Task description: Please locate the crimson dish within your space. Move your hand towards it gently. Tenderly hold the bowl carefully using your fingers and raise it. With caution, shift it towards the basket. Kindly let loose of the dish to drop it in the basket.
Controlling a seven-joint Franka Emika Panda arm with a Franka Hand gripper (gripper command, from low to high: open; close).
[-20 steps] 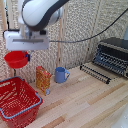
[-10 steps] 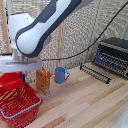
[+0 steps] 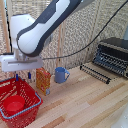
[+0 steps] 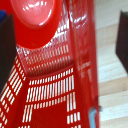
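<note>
The bowl [image 3: 14, 105] now lies on the floor of the basket [image 3: 31, 107], no longer held up under the gripper [image 3: 22, 76] as it was a second ago. The fingers [image 3: 16, 78] hang open and empty above the basket on the worktop [image 3: 90, 102]. Judged from this, the drop is done.

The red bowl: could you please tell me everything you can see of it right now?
The bowl is small, round, shallow and glossy red, plastic by its look. It lies upright inside the basket on its mesh floor, towards the exterior view's left. The wrist view shows its shiny inside against the mesh wall. The pincer hangs above, not touching it.
</note>
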